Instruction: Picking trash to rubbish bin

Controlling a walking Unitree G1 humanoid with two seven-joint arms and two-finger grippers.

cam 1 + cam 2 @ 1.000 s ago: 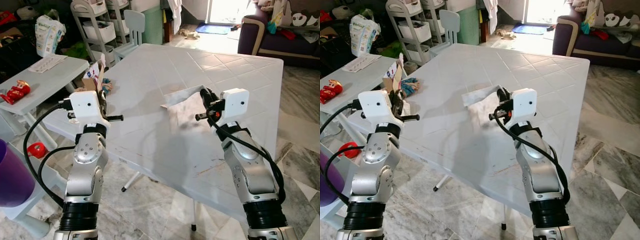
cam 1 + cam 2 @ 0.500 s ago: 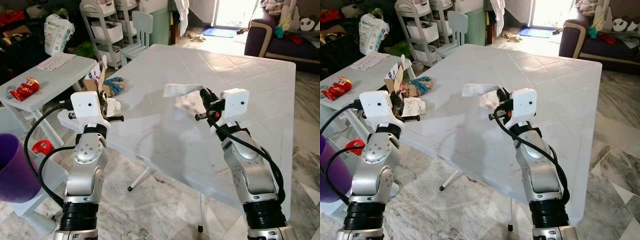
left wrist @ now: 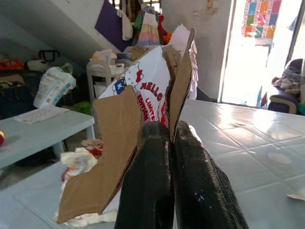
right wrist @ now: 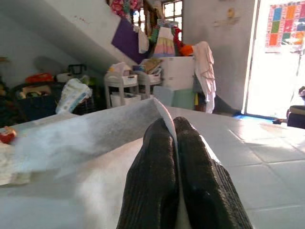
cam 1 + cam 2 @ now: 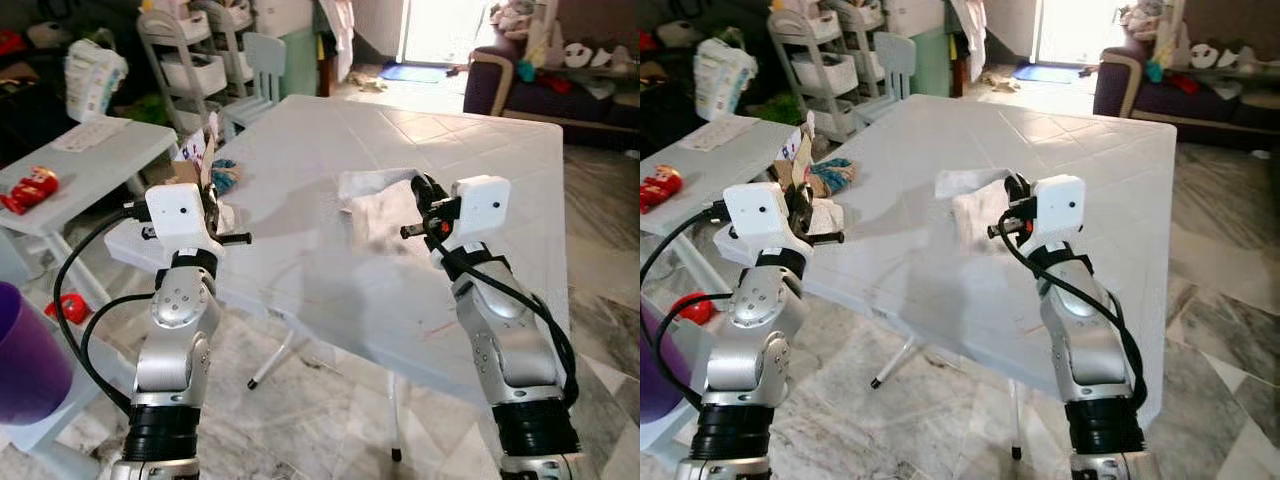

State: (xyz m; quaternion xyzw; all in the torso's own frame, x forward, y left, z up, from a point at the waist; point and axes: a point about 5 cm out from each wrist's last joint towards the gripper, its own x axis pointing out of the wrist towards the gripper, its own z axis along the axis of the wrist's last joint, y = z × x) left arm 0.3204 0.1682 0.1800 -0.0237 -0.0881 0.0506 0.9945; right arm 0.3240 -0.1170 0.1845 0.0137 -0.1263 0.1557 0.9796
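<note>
Left gripper (image 3: 170, 138): fingers pressed together, pinching torn printed cardboard packaging (image 3: 138, 109) that stands upright above them. Right gripper (image 4: 174, 131): fingers pinching a thin white paper sheet (image 5: 385, 195), which trails to the left over the white table (image 5: 480, 140).

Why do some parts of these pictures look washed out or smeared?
Left eye view: daylight from the bright doorway burns out, and the glossy white plastic table glares. Right wrist view: the thin white tissue sheet pinched in the right gripper is smeared. Left wrist view: the torn printed cardboard piece in the left gripper looks sharp.
</note>
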